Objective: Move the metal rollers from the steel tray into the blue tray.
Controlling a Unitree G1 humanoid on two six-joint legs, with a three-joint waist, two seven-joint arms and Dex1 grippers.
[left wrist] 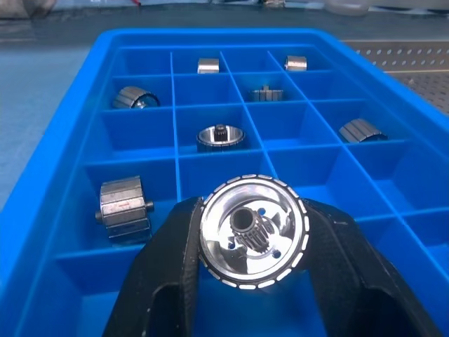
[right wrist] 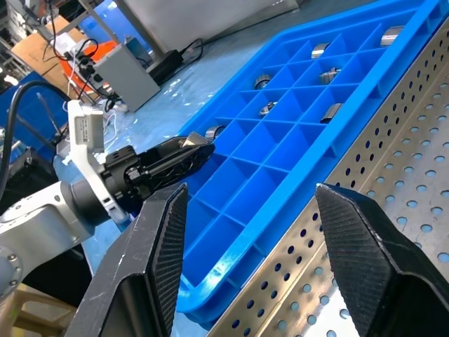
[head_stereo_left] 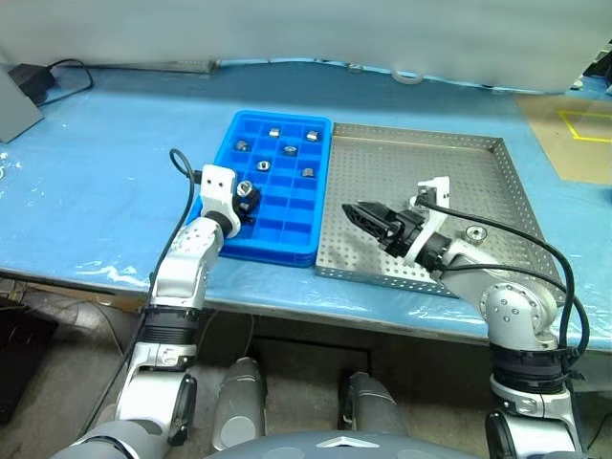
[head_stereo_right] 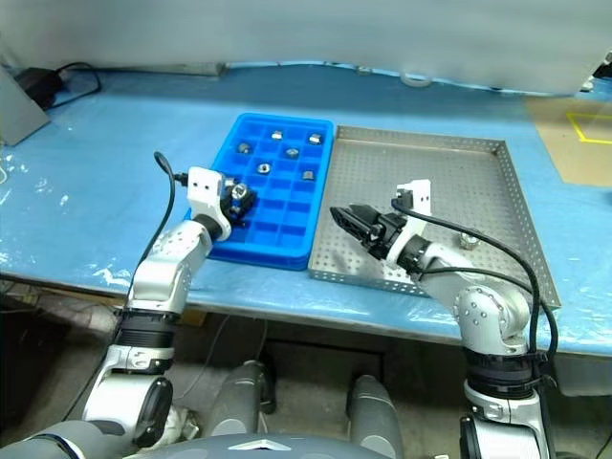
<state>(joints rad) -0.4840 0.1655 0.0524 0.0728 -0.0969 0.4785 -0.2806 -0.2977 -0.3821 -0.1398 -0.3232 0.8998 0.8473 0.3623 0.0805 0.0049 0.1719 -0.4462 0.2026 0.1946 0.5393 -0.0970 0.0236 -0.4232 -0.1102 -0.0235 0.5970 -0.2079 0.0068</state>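
On the table [head_stereo_left: 96, 172], which is covered in light blue sheeting, the bright blue plastic tray [head_stereo_left: 226, 244] with its grid of small square compartments is the landmark for everything else. At that tray's near left corner the left tool [head_stereo_left: 247, 198] hovers over the compartments, its two black fingers [left wrist: 168, 260] clamped on a short silver-grey metal roller with a dark toothed centre [left wrist: 253, 232]. Within the blue tray itself, several more silver-grey metal rollers [left wrist: 219, 136] lie singly in separate compartments, most toward the far end and one [left wrist: 124, 208] in a compartment near the left tool. Touching the blue tray's right edge sits the large shallow square steel tray of silver perforated sheet metal [head_stereo_left: 497, 182], its low rims raised all round. Right of the blue tray, over the near left part of the steel tray, the right tool [head_stereo_left: 366, 217] points toward the blue tray, its black fingers [right wrist: 358, 246] spread wide with nothing between them. Further right of the blue tray, one roller [head_stereo_left: 475, 233] rests on the steel tray just beyond the right arm's wrist.
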